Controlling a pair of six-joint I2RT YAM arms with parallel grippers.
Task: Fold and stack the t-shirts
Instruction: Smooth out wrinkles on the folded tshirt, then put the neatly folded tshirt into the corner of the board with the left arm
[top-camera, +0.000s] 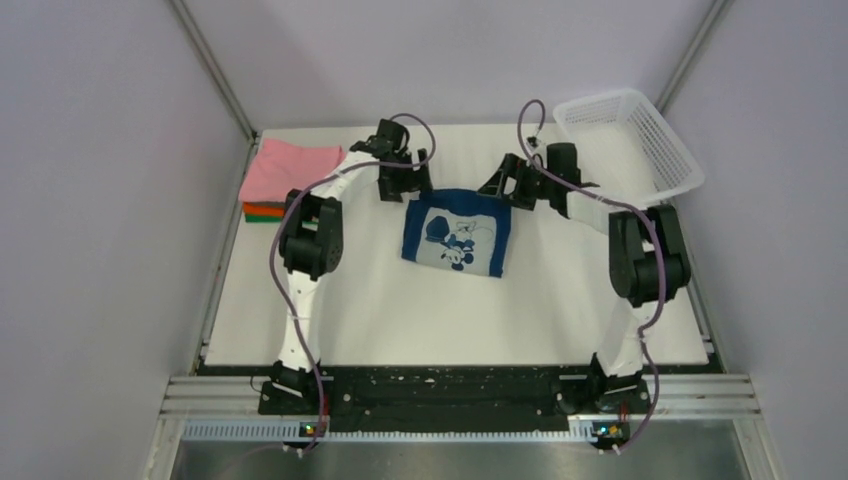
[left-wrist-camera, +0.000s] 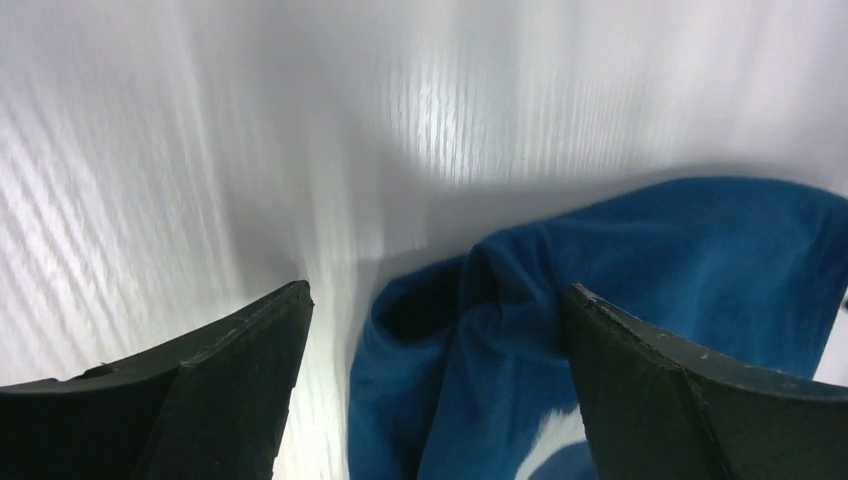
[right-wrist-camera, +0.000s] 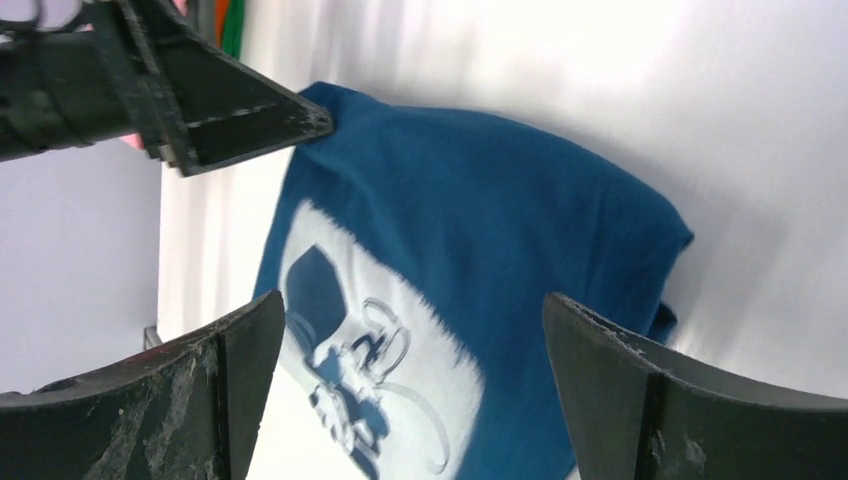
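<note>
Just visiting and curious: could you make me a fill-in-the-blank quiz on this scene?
The navy blue cloth t-shirt lies with its mouse print facing ____.
The top folded shirt of the corner stack is ____.
The white plastic mesh basket stands nearest the ____ arm.
Missing: up; pink; right.

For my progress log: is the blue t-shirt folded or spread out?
Folded: the blue t-shirt lies as a compact rectangle, print up, no sleeves sticking out.

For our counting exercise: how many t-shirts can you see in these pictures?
4. The navy t-shirt lies in the middle; the pink shirt tops a stack at the far left, with the orange shirt and green shirt beneath it. Others may be hidden there.
</note>
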